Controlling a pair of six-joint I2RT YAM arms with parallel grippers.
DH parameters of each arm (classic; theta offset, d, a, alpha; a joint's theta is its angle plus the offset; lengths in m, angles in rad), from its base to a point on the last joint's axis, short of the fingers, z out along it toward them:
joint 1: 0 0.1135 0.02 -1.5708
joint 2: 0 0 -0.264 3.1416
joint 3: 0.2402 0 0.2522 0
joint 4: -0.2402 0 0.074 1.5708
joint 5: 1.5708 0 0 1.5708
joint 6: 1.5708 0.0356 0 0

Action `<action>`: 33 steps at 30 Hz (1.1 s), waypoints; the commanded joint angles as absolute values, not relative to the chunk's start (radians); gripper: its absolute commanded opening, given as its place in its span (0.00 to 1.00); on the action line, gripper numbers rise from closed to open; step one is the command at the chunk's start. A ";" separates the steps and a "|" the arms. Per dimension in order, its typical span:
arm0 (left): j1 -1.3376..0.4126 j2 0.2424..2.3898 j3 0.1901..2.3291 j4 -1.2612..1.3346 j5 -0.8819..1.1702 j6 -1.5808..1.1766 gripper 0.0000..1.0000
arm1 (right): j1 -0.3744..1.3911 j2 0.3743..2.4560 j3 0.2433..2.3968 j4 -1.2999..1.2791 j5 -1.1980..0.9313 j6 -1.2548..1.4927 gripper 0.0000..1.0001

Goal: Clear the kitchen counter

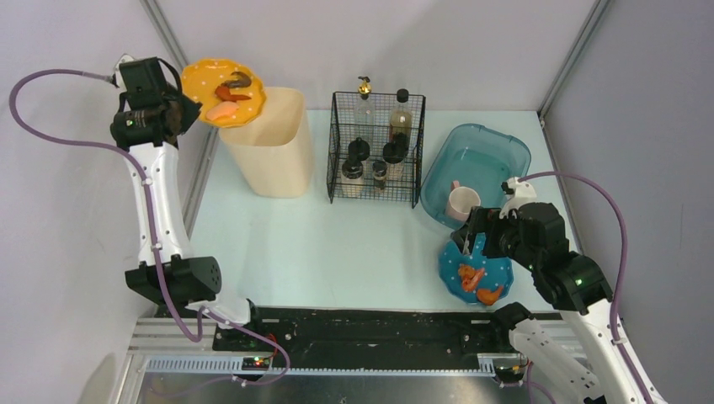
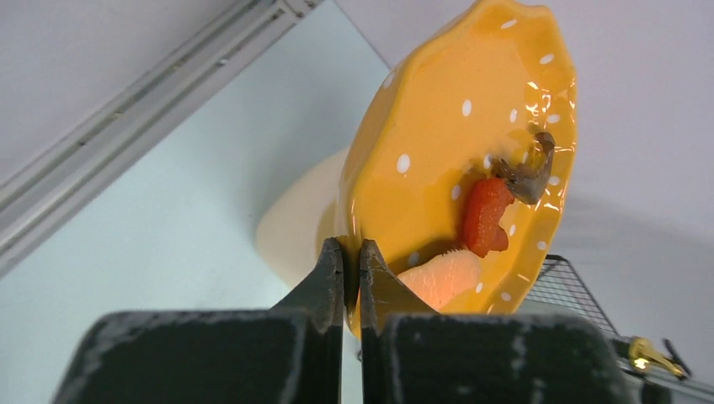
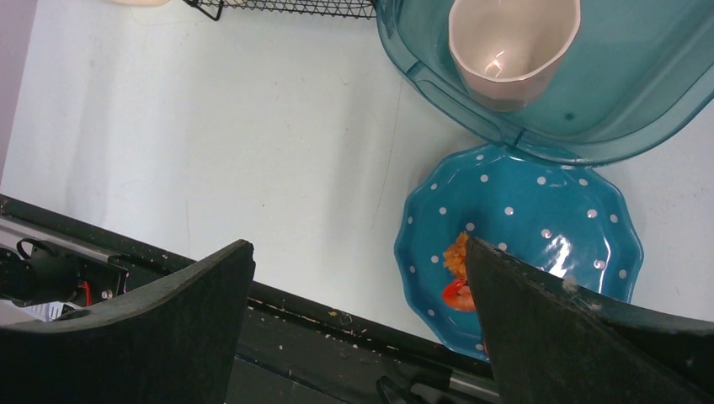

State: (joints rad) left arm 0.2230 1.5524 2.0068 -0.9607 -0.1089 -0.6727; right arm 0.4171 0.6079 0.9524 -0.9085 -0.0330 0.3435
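Kitchen counter (image 1: 337,244), pale mint-blue, smooth, matte, black rail (image 1: 379,322) on front edge, lying before both arms — left gripper (image 2: 352,268) clamped onto rim of orange dotted scalloped plate (image 2: 438,143), right gripper (image 3: 358,252) spread wide, empty, above teal dotted plate (image 3: 547,210) near front-right corner.

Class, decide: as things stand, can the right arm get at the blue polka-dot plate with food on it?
Probably yes. The right pincer is open and hangs over the blue polka-dot plate, with nothing between them. The teal tub crowds only the plate's far rim.
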 commanded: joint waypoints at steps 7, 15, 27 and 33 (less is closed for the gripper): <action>0.224 1.518 2.092 -0.854 -0.266 -0.567 0.00 | 0.431 0.613 0.988 -0.907 -0.016 0.350 1.00; 0.162 1.541 2.139 -0.880 -0.410 -0.481 0.00 | 0.438 0.615 0.989 -0.910 -0.015 0.365 1.00; 0.023 1.620 2.238 -0.883 -0.656 -0.333 0.00 | 0.452 0.592 0.989 -0.934 0.000 0.378 1.00; -0.084 1.709 2.375 -0.881 -0.853 -0.187 0.00 | 0.457 0.580 0.985 -0.943 0.000 0.386 1.00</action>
